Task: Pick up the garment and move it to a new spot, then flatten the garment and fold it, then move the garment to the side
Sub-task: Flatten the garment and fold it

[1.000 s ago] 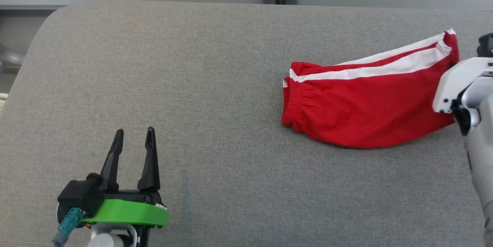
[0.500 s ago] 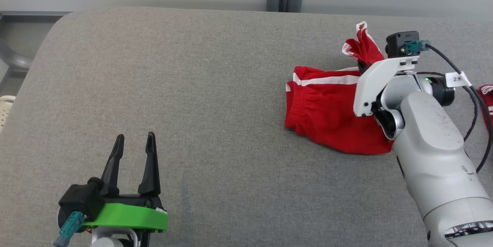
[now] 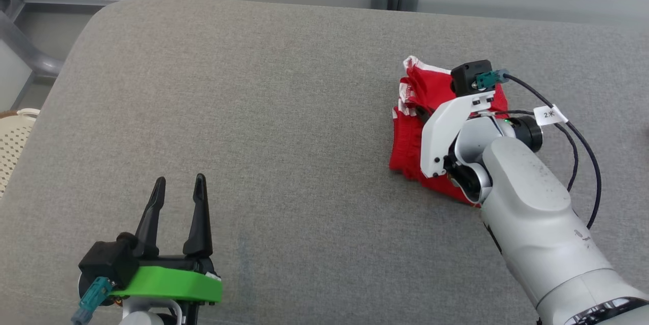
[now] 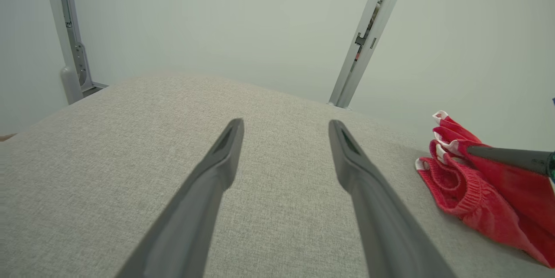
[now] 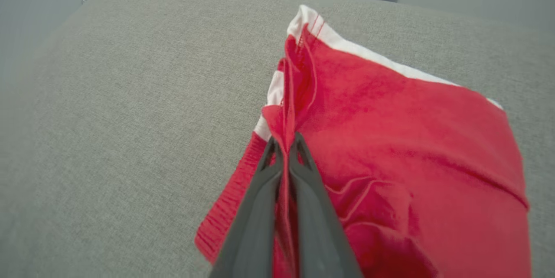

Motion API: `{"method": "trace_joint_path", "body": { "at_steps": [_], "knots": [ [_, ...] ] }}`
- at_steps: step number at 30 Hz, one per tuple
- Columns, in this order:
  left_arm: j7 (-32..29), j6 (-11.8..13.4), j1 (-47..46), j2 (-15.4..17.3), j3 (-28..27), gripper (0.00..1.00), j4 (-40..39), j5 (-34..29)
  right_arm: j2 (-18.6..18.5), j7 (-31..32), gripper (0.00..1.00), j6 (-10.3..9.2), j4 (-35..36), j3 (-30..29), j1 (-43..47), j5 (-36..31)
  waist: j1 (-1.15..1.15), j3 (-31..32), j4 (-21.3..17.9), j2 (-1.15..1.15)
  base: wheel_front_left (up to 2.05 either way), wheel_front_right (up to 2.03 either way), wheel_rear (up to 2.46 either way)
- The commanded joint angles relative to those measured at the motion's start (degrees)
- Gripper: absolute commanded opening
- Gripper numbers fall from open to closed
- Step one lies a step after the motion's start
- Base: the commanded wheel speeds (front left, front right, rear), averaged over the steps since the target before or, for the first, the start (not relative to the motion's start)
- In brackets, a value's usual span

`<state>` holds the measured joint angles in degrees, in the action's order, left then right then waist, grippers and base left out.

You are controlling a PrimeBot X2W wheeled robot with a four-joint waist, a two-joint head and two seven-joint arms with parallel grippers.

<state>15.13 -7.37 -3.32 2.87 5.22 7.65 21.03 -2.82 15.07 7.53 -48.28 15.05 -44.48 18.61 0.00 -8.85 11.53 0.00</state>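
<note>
Head view: red garment pinched at three o'clock, left jaws spread

The garment point(image 3: 405, 150), soft red knit shorts with white side stripes and a gathered elastic waistband, lies bunched on the grey woven table point(image 3: 253, 112) at about three o'clock from centre. The right gripper point(image 5: 284, 142) has its slim dark jaws closed on a raised fold of the red cloth beside a white stripe; in the right wrist view the fold runs on from the tips toward twelve o'clock. The left gripper point(image 3: 178, 180) sits at seven o'clock, tapered jaws spread wide over bare table, well apart from the garment, which shows at four o'clock in the left wrist view.
</note>
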Motion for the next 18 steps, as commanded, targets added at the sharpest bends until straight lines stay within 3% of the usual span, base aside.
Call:
{"method": "trace_joint_path", "body": {
  "at_steps": [1,5,6,7,15,18],
  "knots": [
    [-0.03,-0.18,-0.98,0.08,-0.34,1.00,0.08,0.14,-0.20,0.12,0.00,-0.10,0.00,0.94,1.18,1.35,0.00,-0.01,0.15,0.00,0.00,0.00,0.00],
    [-0.02,-0.18,-1.18,0.08,-0.21,1.00,0.26,0.41,-0.16,-0.36,0.02,-0.09,-0.96,2.90,1.00,3.58,0.00,-0.07,0.28,0.00,0.00,0.00,0.00],
    [-0.03,-0.18,-1.21,0.08,-0.10,1.00,0.35,0.40,-0.16,-0.50,0.37,-0.10,-1.20,3.21,0.86,3.98,0.00,-0.04,0.29,0.00,0.00,0.00,0.00],
    [-0.03,-0.18,-1.27,0.08,0.01,1.00,0.41,0.44,-0.15,-0.99,1.00,-0.10,-1.28,3.38,0.60,4.83,0.00,0.00,0.30,0.00,0.00,0.00,0.00],
    [-0.03,-0.16,-0.76,0.08,-0.28,1.00,0.30,0.38,-0.16,-3.91,1.00,-0.09,4.02,6.03,-1.35,19.91,0.00,0.67,-0.54,0.00,0.00,0.00,0.00],
    [-0.03,-0.08,-0.09,0.08,-0.75,1.00,0.07,0.10,-0.28,-5.82,1.00,-0.09,4.39,5.30,-2.41,19.13,0.00,1.07,-1.37,0.00,0.00,0.00,0.00]
  ]
}}
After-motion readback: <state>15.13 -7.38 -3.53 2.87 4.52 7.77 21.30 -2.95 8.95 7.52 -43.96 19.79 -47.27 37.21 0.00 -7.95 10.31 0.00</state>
